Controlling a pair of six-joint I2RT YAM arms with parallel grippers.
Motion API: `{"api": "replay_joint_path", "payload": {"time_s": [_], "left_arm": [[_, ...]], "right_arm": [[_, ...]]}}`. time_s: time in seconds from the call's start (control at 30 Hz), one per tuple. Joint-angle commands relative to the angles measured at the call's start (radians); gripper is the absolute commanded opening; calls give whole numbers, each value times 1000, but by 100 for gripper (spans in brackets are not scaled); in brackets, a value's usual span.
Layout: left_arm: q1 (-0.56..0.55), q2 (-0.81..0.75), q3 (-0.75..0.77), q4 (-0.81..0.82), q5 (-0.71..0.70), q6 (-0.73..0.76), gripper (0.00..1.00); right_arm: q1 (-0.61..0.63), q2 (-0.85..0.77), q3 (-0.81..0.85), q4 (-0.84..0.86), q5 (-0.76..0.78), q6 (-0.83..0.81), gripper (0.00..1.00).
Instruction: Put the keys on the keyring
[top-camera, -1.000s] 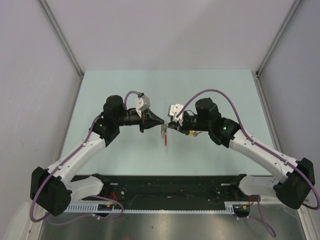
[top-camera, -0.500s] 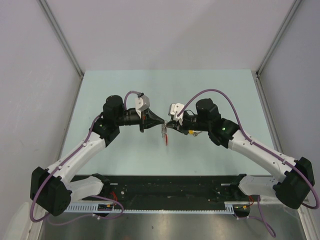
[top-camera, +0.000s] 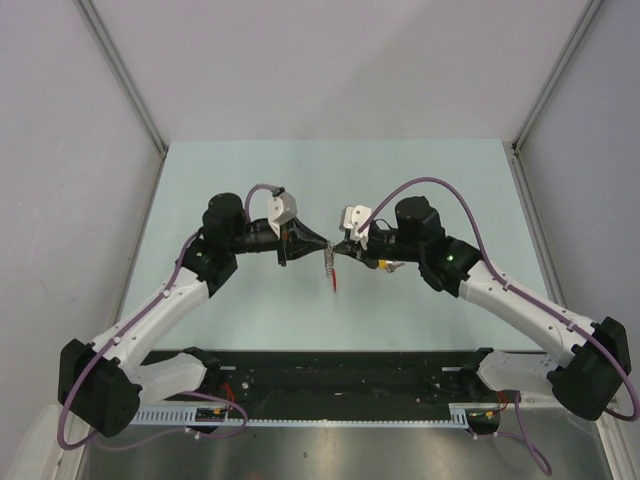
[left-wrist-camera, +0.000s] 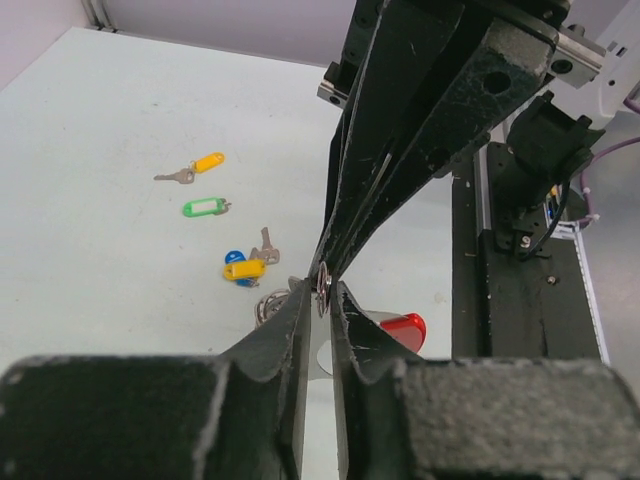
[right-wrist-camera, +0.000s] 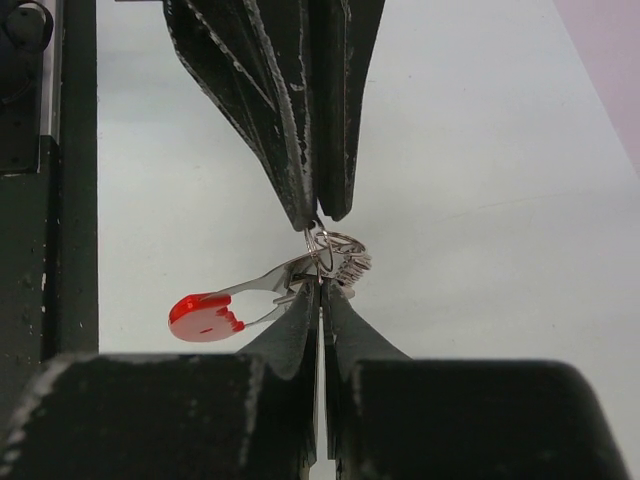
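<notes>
One keyring (right-wrist-camera: 335, 252), three loose keys (left-wrist-camera: 205, 207).
The keyring was gripped by the closed right end effector (right-wrist-camera: 320, 288); the hold of the left end effector (left-wrist-camera: 322, 290) could not be told.

Left gripper (left-wrist-camera: 318, 292) and right gripper (left-wrist-camera: 326, 266) are facing tip to tip at the keyring (left-wrist-camera: 400, 328).
Left jaws are standing slightly apart; right of the keyring, yellow, green and blue-and-yellow keys (left-wrist-camera: 243, 268) are lying on the worktop (left-wrist-camera: 100, 150).
</notes>
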Motion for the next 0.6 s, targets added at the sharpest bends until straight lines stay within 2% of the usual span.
{"api": "replay_joint_path", "payload": {"time_s": [0.0,0.3,0.57], "left_arm": [[4,-48,5,-41,-18,36,22],[12,-16,77,-181,2,118,41],[7,38,128,-284,4,134,47]], "right_arm": [[1,-44,-3,50,5,-23,0],[31,-48,19,-9,47,-66,0],[42,-41,22,-13,53,-72,0]]}}
